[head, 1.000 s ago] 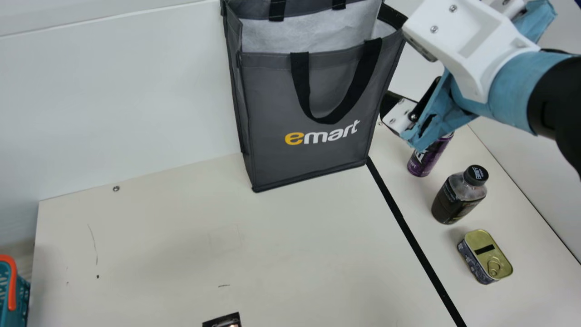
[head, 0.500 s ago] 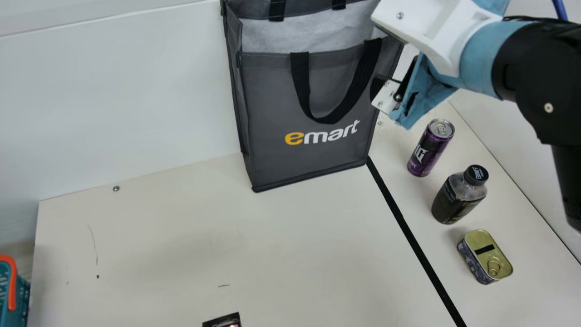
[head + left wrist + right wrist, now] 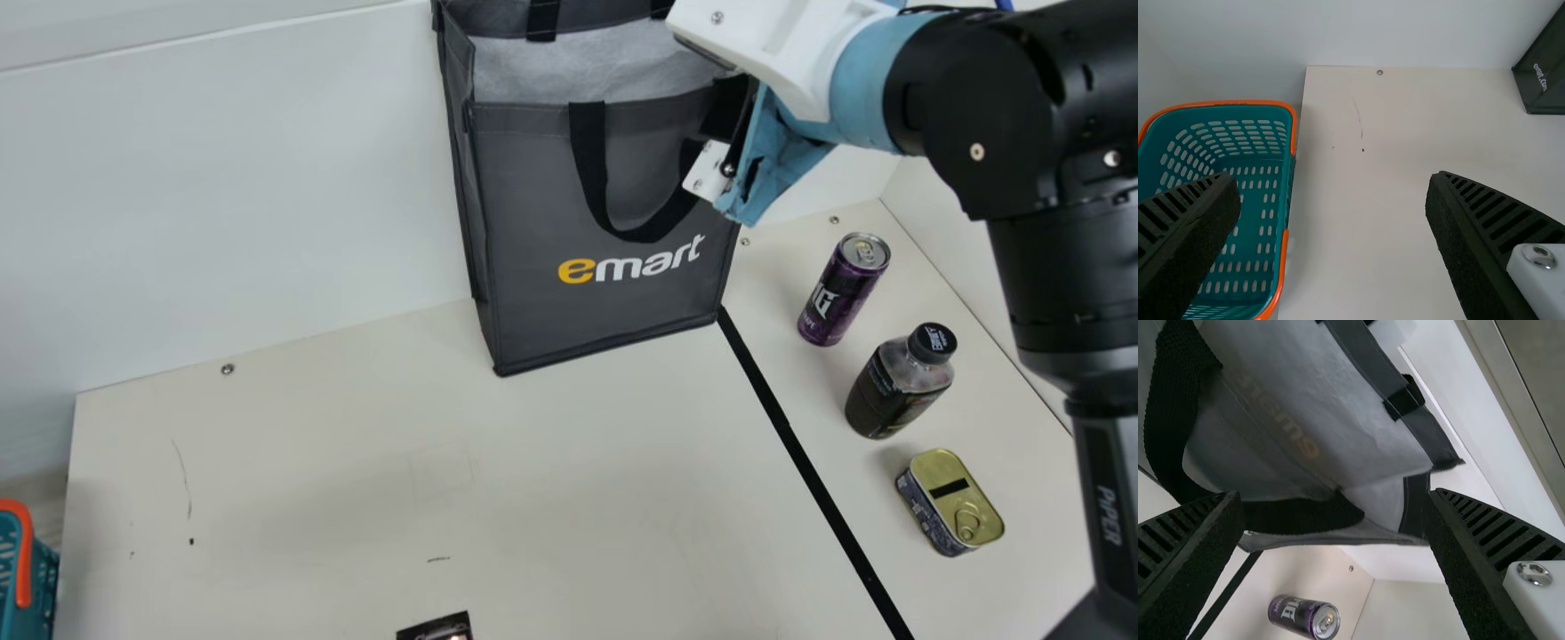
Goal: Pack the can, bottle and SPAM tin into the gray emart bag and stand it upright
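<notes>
Holding nothing w/ R gripper (image 3: 711,167), spread wide at upright emart bag (image 3: 533,196), near its open top; gripping nothing w/ L gripper (image 3: 1331,179) either, also wide, over tbl (image 3: 578,489) nr teal basket (image 3: 1221,103). Seeing can (image 3: 843,289), bottle (image 3: 898,387) & SPAM tin (image 3: 949,502) on tbl, R of blk tape (image 3: 800,458).

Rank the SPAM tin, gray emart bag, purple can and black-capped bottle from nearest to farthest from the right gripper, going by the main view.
From the right gripper:
1. Gray emart bag, gripper at its upper right
2. Purple can, right of the bag
3. Black-capped bottle, between can and tin
4. SPAM tin, lower right
</notes>
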